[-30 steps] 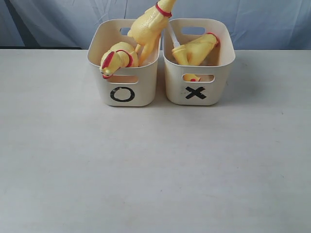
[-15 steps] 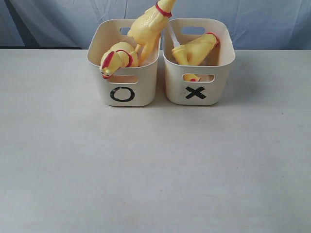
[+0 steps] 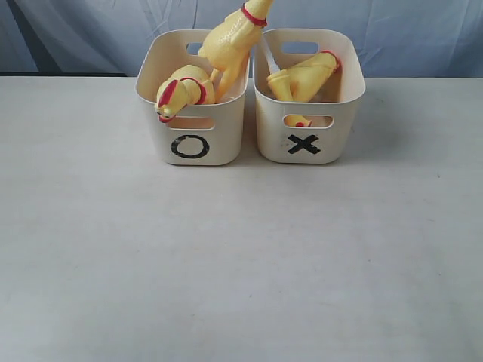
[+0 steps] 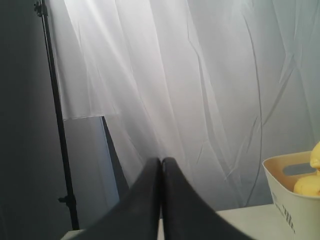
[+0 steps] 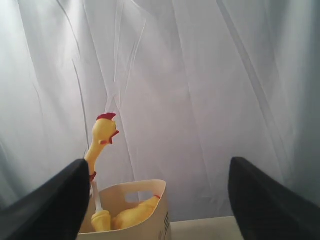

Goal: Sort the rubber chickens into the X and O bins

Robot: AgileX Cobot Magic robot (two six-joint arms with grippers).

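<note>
Exterior view: the yellow rubber chickens all lie in the cream plastic tubs. Two are in the left O bin and the rest in the right X bin, so sorting looks finished.
Left wrist view: the left gripper is pressed together and empty.
Right wrist view: the right gripper is spread wide and empty.

- Exterior camera looked down across the tabletop toward the bins near its far edge.
- Wrist cameras were raised, facing the curtain, each sharing one bin.
</note>
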